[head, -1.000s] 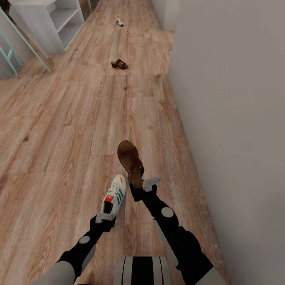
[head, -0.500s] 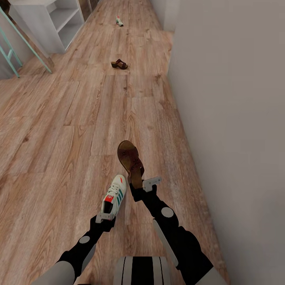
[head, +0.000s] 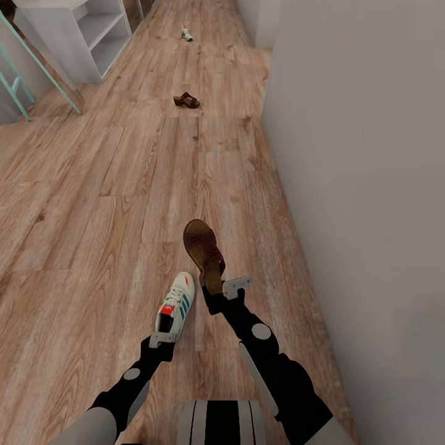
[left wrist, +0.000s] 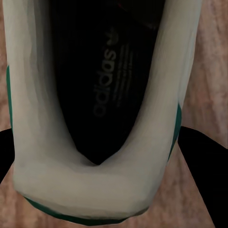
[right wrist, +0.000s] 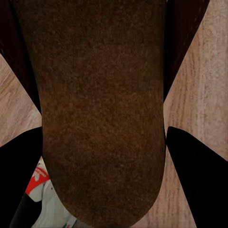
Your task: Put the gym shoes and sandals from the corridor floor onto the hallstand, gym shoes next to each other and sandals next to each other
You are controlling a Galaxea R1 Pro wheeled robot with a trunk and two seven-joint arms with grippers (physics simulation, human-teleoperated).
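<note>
One gym shoe (head: 177,302), white with green stripes and an orange-red tongue, is held at its heel by my left gripper (head: 162,332), which is shut on it above the corridor floor (head: 93,204). Its dark insole and white heel collar (left wrist: 95,185) face the left wrist camera. Just right of it, my right gripper (head: 216,290) is shut on the heel end of a brown sandal (head: 202,249), whose brown surface (right wrist: 99,109) shows close up. The second sandal (head: 186,99) lies on the floor farther ahead, and the second gym shoe (head: 186,33) farther still. The pale grey hallstand (head: 93,31) stands at the far left.
A plain grey wall (head: 371,154) runs close along the right side. A teal ladder-like frame (head: 18,86) leans at the left, beside the hallstand. Wood-plank floor stretches ahead between them.
My left gripper and its gym shoe have shifted very slightly to the left. The right arm, the sandal and the shoes on the floor have not moved.
</note>
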